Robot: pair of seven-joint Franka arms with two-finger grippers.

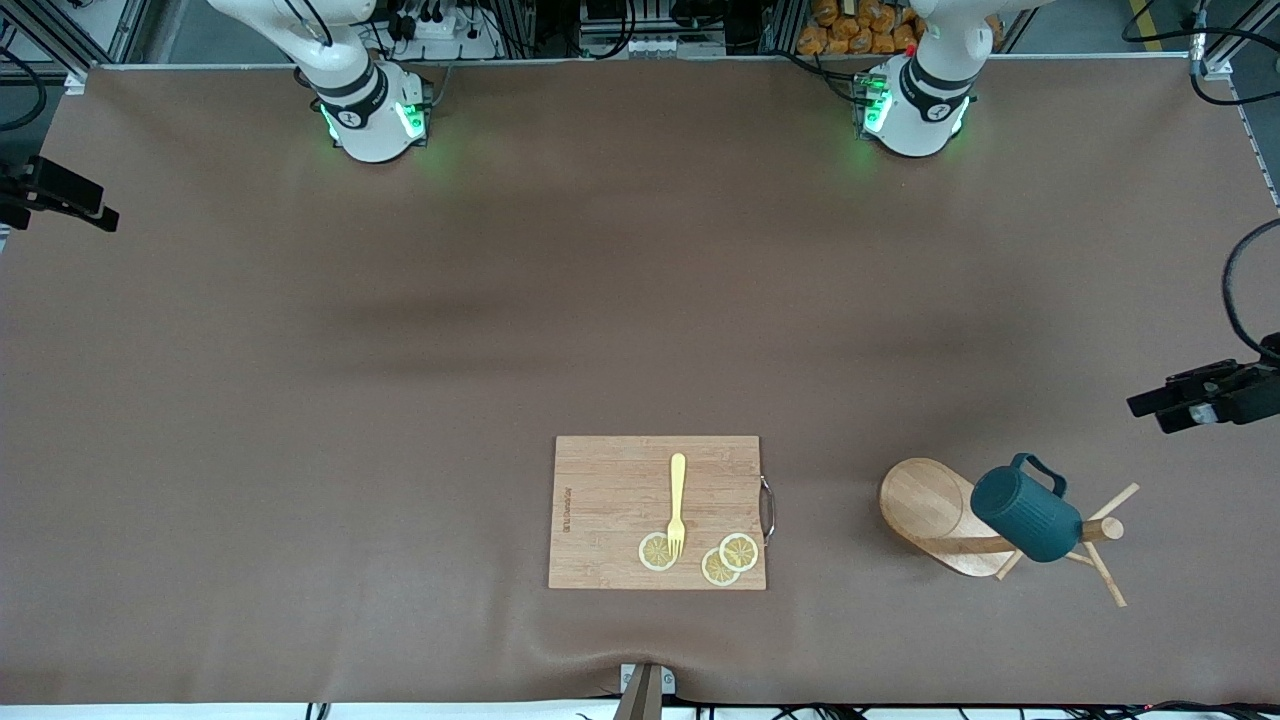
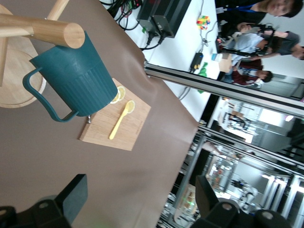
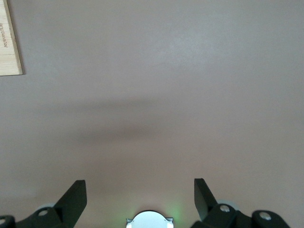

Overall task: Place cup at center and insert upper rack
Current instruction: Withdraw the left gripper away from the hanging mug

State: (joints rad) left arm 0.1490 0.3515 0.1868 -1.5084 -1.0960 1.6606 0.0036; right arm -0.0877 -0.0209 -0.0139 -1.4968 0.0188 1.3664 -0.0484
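While the cup (image 1: 1027, 516) hangs on the upright upper rack (image 1: 940, 515) toward the left arm's end of the table (image 1: 300, 400), a cutting board (image 1: 657, 512) lies beside it nearer the middle, carrying a yellow fork (image 1: 677, 503) and lemon slices (image 1: 728, 558). Nothing stands between rack and board. Both claws show in the front view; the wrist views show the left claw (image 2: 138, 199) spread open above the cup and the right claw (image 3: 140, 197) spread open over bare table, holding nothing.
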